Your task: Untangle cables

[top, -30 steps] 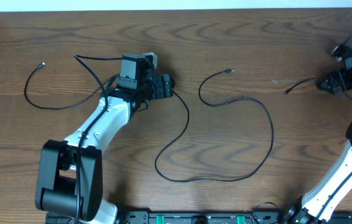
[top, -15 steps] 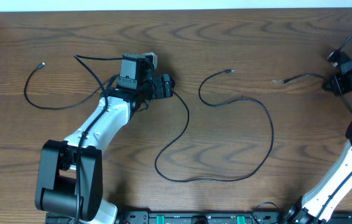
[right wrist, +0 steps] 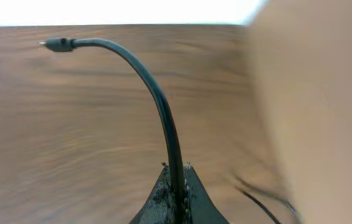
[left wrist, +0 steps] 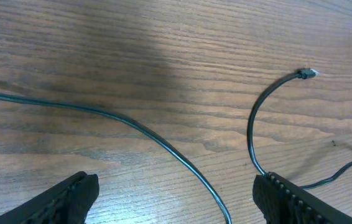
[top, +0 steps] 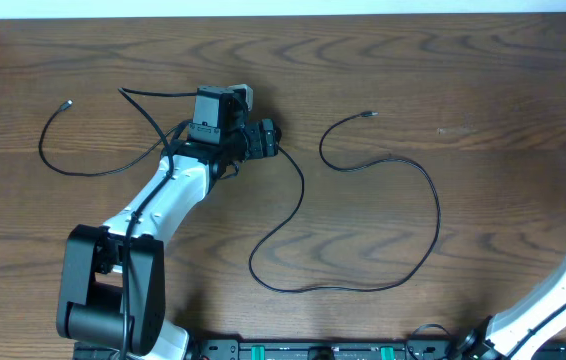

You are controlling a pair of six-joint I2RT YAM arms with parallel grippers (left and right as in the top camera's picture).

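The brown wooden table (top: pixel 483 70) filled the overhead view. The left claw (top: pixel 267 138) sat low over it, with a long cable (top: pixel 439 222) looping from beside the claw, out past its front, and the same cable's other end lying to the claw's left. The right claw was outside this view.

From the left wrist, the left claw (left wrist: pixel 176 182) was spread wide and grasping nothing. The long cable (left wrist: pixel 163 144) ran on the table between its 2 fingers (left wrist: pixel 70 199), its plug (left wrist: pixel 306 73) well ahead.

From the right wrist, the right claw (right wrist: pixel 176 190) was clenched on another cable (right wrist: pixel 163 112), which rose from the fingertips and bent left.
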